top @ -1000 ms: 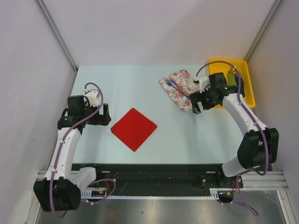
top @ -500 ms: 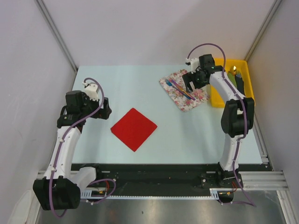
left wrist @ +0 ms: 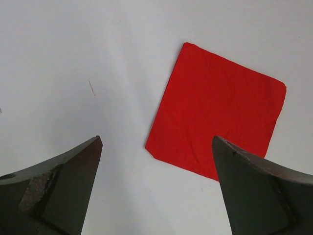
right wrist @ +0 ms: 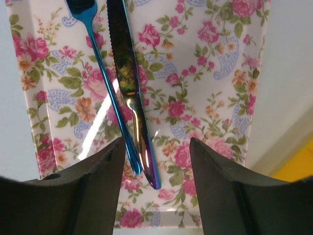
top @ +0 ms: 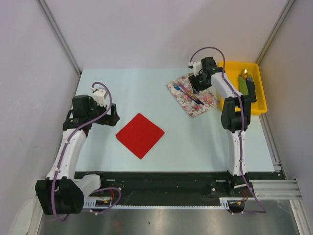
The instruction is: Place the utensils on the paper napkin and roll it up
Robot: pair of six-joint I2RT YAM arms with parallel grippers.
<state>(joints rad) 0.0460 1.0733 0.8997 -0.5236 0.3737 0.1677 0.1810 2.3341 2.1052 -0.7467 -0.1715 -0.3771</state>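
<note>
The right gripper (right wrist: 156, 147), jaws apart, hovers over the utensils (right wrist: 128, 93), which lie on the floral cloth (right wrist: 210, 98), none yet lifted. Well apart, the red napkin (top: 140, 135) lies flat, bare and unrolled near the left gripper (left wrist: 156, 147), whose jaws are also apart.

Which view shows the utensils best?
Right wrist: the utensils lie close and sharp on the floral cloth, ahead of the open right claw. Top external shows only thin streaks; left wrist shows none.
</note>
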